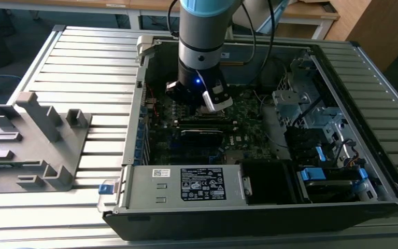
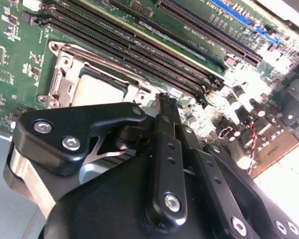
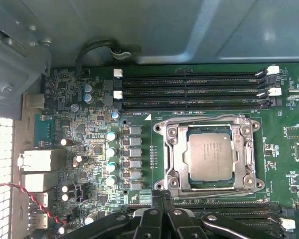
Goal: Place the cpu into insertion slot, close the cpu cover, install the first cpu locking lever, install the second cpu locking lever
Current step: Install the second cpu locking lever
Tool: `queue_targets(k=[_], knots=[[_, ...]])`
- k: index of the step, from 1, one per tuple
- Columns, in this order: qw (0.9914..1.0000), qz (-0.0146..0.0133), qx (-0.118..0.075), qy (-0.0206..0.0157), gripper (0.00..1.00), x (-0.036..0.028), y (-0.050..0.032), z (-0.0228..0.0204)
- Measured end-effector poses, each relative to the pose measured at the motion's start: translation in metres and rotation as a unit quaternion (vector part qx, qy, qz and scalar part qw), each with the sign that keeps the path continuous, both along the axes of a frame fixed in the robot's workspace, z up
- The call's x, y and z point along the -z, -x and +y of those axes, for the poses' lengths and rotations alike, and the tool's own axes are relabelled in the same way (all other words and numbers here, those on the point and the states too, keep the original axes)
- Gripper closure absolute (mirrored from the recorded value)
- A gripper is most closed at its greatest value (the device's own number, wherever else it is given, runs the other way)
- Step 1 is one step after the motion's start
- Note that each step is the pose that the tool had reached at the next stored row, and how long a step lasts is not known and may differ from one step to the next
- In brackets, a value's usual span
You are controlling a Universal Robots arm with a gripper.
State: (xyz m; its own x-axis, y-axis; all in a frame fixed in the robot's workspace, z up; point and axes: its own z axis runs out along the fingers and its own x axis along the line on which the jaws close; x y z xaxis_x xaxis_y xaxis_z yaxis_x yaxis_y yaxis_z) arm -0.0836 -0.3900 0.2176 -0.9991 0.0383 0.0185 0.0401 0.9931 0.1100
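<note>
The cpu (image 3: pixel 210 155) is sitting seated in the insertion slot (image 3: pixel 175 185), right of centre in the first wrist view, with the cpu cover (image 3: pixel 208 124) lying folded down around it as a silver frame; its pale lid is also showing at left of centre in the second wrist view (image 2: pixel 100 89). As a judgement, the chip is handling as a light, rigid, thin plate, smooth and slippery on top, with fragile contacts beneath; it is best taken by its opposite edges, never pressed on the face. The cover is reading as thin stiff sheet metal, best pushed near its free edge. The gripper (image 3: pixel 162 198) is hovering at the lower edge of the first wrist view, just beside the socket, with its fingers (image 2: pixel 165 107) pressed together and carrying nothing. In the exterior view the gripper (image 1: pixel 209 106) is reaching down into the open computer case (image 1: pixel 365 78), upper centre of the frame, which is resting on the slatted desk (image 1: pixel 81 67).
</note>
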Motion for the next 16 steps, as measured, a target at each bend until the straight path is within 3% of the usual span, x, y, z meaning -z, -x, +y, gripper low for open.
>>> queue_targets(k=[9, 16], knots=[[1.00000, 0.0000, 0.001, 0.0000, 0.89, 0.0003, -0.0178, 0.0000], [1.00000, 0.0000, 0.001, 0.0000, 0.89, 0.0005, -0.0270, 0.0020]])
